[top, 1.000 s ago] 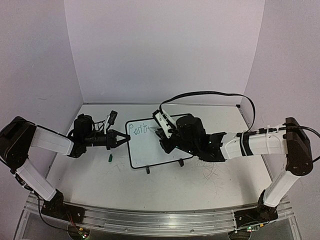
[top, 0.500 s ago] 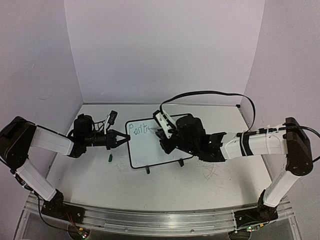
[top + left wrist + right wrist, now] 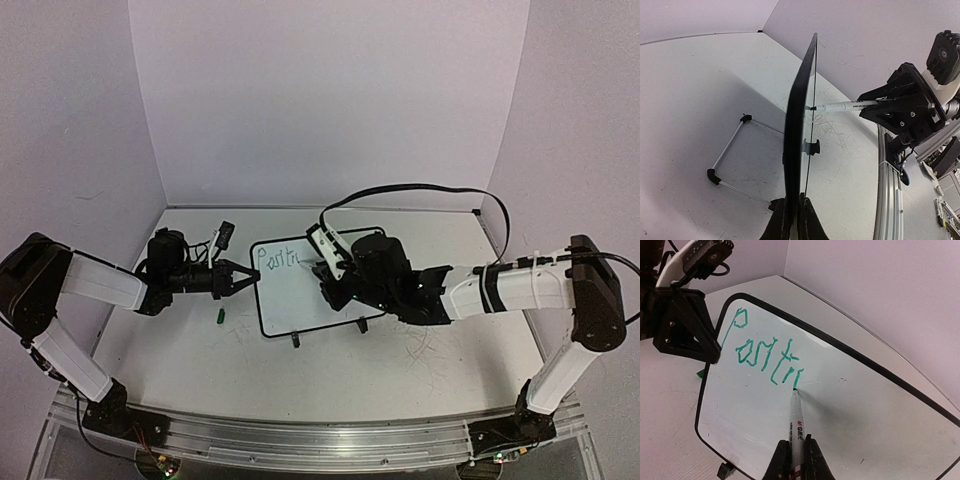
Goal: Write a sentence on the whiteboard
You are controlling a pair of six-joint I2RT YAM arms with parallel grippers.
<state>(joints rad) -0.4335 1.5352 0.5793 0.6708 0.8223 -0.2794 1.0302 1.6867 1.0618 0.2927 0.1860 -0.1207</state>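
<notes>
Moved since a second ago: my right gripper (image 3: 330, 275) has edged slightly down the board; the left arm has held its place.

- The whiteboard (image 3: 295, 302): mid-table, propped on its wire stand (image 3: 730, 145).
- The sentence (image 3: 767, 352): green letters across the board's far-left part, starting with a tall P, only a few letters so far.
- Left gripper (image 3: 794, 210): pinched tight on the whiteboard's left edge.
- Right gripper, wrist view (image 3: 795, 442): clamped narrow on a marker (image 3: 796, 420), whose tip touches the board just right of the last letter.
- Small green piece (image 3: 221, 317): lying on the table (image 3: 180, 350), just left of the board, below the left gripper.
</notes>
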